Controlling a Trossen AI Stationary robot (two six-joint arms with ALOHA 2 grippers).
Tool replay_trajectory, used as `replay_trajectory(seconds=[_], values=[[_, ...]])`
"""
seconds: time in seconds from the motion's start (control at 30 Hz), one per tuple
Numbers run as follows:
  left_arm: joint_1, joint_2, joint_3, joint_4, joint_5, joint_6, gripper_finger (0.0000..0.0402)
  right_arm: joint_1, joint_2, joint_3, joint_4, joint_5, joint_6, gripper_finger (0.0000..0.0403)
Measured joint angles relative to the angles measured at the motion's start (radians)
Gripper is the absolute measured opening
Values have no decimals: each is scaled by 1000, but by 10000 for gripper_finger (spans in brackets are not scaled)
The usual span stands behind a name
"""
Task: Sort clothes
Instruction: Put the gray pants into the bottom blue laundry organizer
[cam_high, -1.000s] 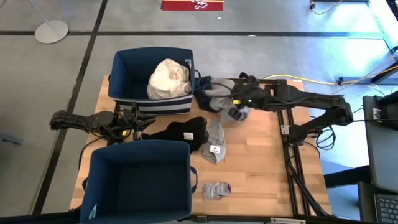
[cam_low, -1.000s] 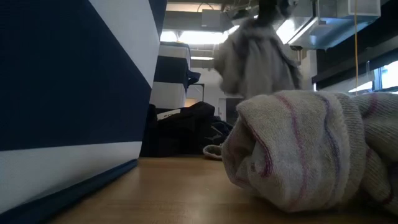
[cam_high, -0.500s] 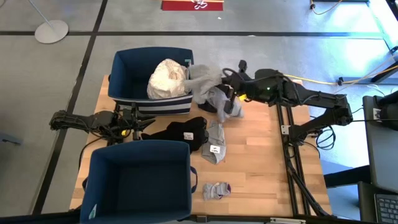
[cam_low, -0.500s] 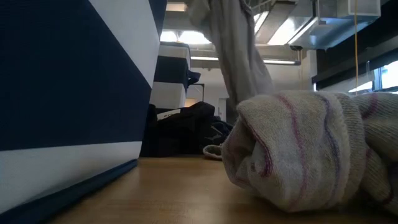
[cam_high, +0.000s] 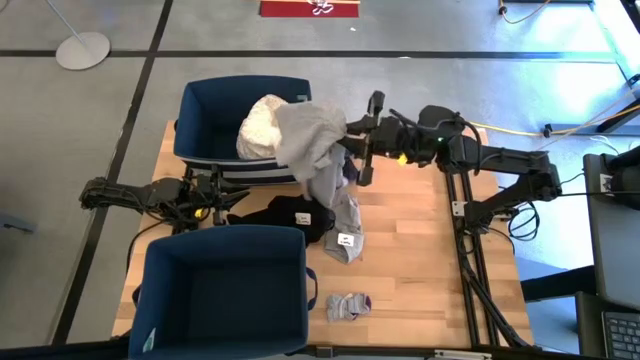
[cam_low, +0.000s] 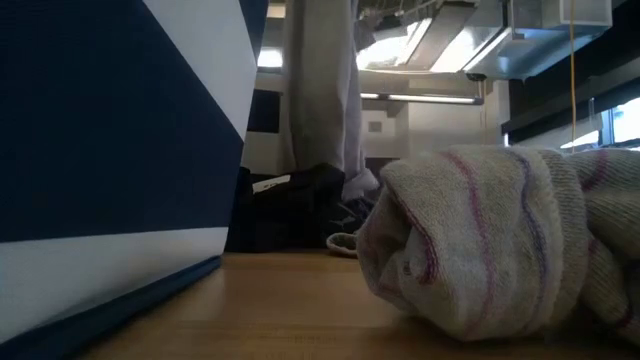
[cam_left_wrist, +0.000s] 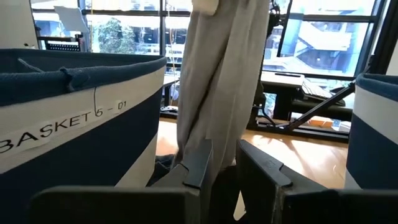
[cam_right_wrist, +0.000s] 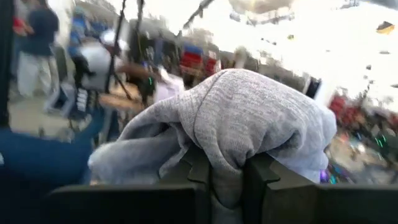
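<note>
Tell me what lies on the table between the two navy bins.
In the high view, the waiting left gripper and a black garment lie between the far bin and the near bin.

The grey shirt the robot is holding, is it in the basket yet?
Not yet. The grey shirt hangs from the right gripper, beside the far basket.

Garment (cam_high: 312, 142) beside bin (cam_high: 205, 112)

Hanging grey garment (cam_high: 312, 150) blocks the far bin's (cam_high: 205, 110) right rim; bare table (cam_high: 430, 270) beyond.
</note>
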Motion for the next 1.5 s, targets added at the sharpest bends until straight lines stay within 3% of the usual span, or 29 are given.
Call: replay_trajectory(seconds=[0.53,0.83,1.3,1.5], values=[[0,0,0,-3,-2,8,60,13,166,13,228,-348,239,42],[0,0,0,-4,-4,8,60,83,300,74,165,-464,218,42],[0,0,0,-4,-3,8,60,138,412,77,-170,-482,35,42],[0,0,0,-4,-3,8,60,139,426,81,-243,-378,26,64]])
